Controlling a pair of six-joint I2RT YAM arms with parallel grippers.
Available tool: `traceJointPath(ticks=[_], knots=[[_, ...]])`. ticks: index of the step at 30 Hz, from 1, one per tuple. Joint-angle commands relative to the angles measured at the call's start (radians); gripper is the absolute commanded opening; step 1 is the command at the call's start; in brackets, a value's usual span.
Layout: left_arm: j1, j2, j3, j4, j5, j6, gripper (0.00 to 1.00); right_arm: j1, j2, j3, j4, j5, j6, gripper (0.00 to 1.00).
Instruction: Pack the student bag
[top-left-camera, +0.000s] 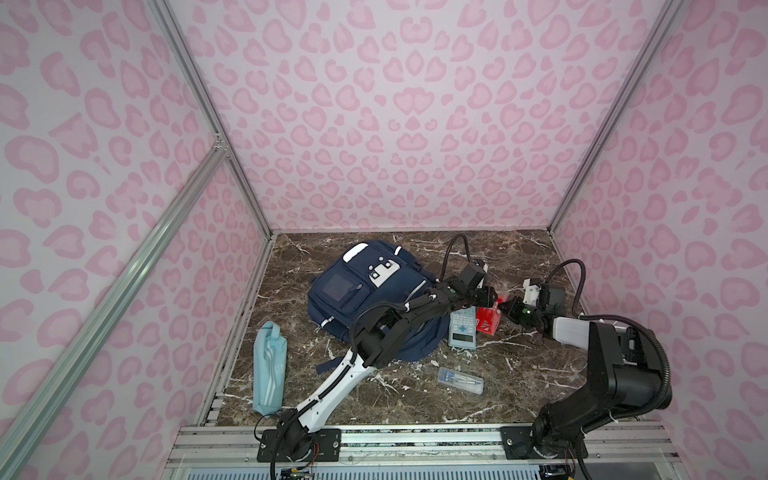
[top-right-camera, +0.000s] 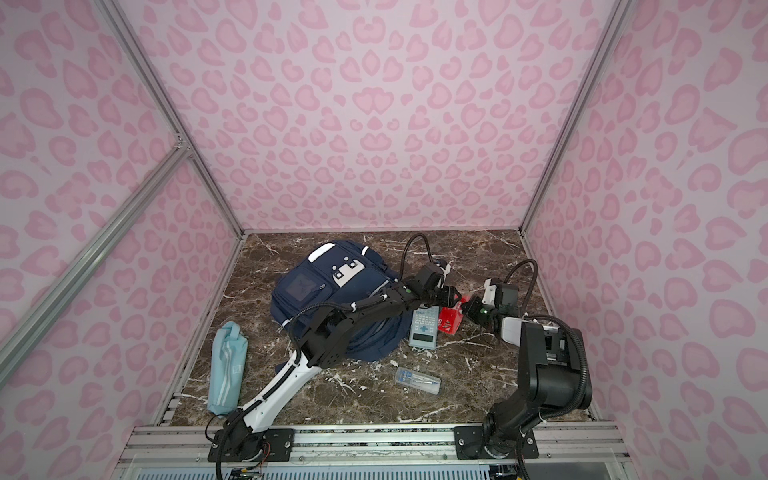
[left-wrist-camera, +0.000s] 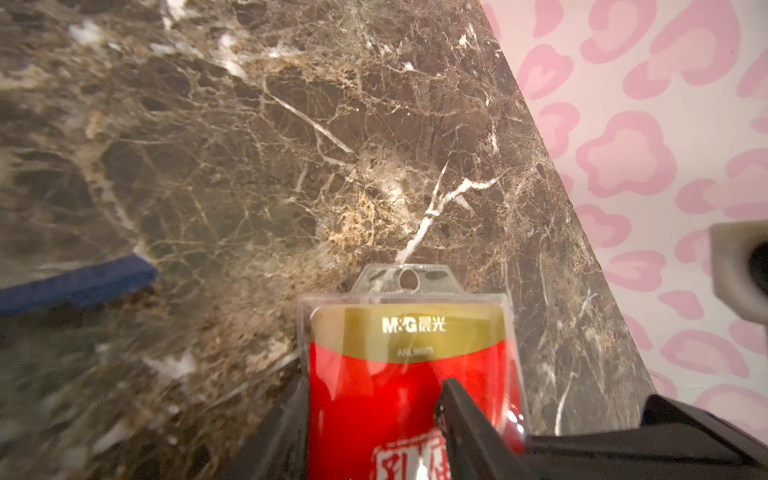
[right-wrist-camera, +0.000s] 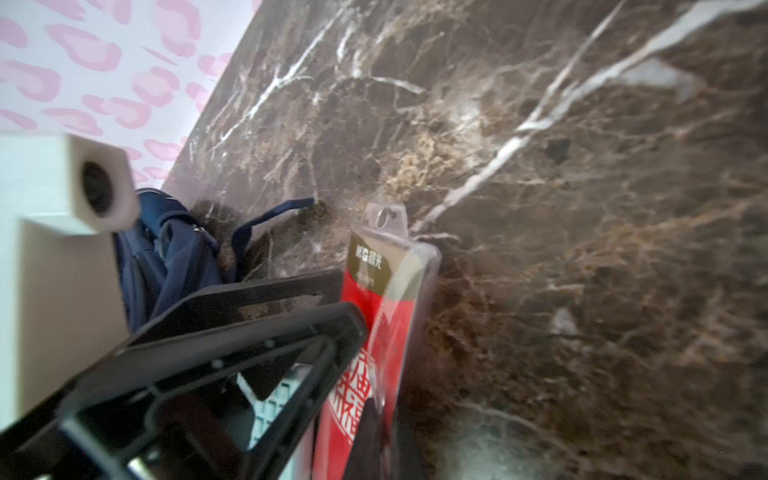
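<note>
The student bag (top-left-camera: 357, 286) (top-right-camera: 316, 286) lies flat at the table's back left, navy with white patches; it also shows in the right wrist view (right-wrist-camera: 166, 257). To its right, both grippers meet at a red blister package (top-left-camera: 489, 321) (top-right-camera: 451, 322) raised on edge. My left gripper (top-left-camera: 493, 297) (top-right-camera: 456, 296) (left-wrist-camera: 374, 399) is half open across the package (left-wrist-camera: 399, 365), a finger on each side. My right gripper (top-left-camera: 505, 308) (top-right-camera: 469, 308) (right-wrist-camera: 370, 440) is shut on the package's thin edge (right-wrist-camera: 386, 291) from the opposite side.
A grey-blue calculator (top-left-camera: 462, 330) (top-right-camera: 424, 328) lies just under the left arm beside the bag. A clear plastic case (top-left-camera: 460, 380) (top-right-camera: 417, 380) lies nearer the front. A light blue pouch (top-left-camera: 270, 368) (top-right-camera: 226, 368) lies along the left wall. A bag strap (left-wrist-camera: 79, 284) trails on the marble.
</note>
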Motion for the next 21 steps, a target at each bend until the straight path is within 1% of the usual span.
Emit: traceJointPath(ticks=[1, 2, 5, 7, 9, 12, 14, 17, 18, 19, 21], knots=[[-0.002, -0.041, -0.007, -0.130, 0.067, -0.008, 0.60, -0.003, -0.053, -0.004, -0.008, -0.002, -0.010, 0.00], [0.001, -0.064, -0.007, -0.135, 0.061, -0.001, 0.64, -0.004, -0.084, -0.001, -0.036, 0.012, -0.016, 0.00], [0.005, -0.160, -0.024, -0.153, -0.004, 0.036, 0.80, -0.004, -0.197, 0.003, -0.109, 0.065, -0.023, 0.00], [0.013, -0.236, -0.045, -0.156, -0.026, 0.051, 0.82, -0.004, -0.280, 0.009, -0.163, 0.105, -0.025, 0.00], [0.022, -0.327, -0.080, -0.180, -0.055, 0.071, 0.82, -0.004, -0.358, 0.021, -0.223, 0.117, -0.035, 0.00], [0.032, -0.482, -0.179, -0.269, -0.165, 0.149, 0.78, -0.003, -0.437, 0.055, -0.318, 0.099, -0.065, 0.00], [0.046, -0.609, -0.312, -0.293, -0.248, 0.201, 0.75, -0.002, -0.488, 0.066, -0.363, 0.077, -0.070, 0.00], [0.077, -0.802, -0.554, -0.298, -0.357, 0.245, 0.69, 0.015, -0.556, 0.053, -0.363, 0.008, -0.039, 0.00], [0.086, -0.862, -0.633, -0.297, -0.384, 0.261, 0.65, 0.041, -0.574, 0.045, -0.351, -0.011, -0.028, 0.00], [0.089, -0.908, -0.693, -0.295, -0.417, 0.269, 0.64, 0.072, -0.582, 0.041, -0.344, -0.021, -0.024, 0.00], [0.091, -0.988, -0.804, -0.320, -0.463, 0.288, 0.66, 0.155, -0.597, 0.042, -0.337, -0.022, -0.013, 0.00]])
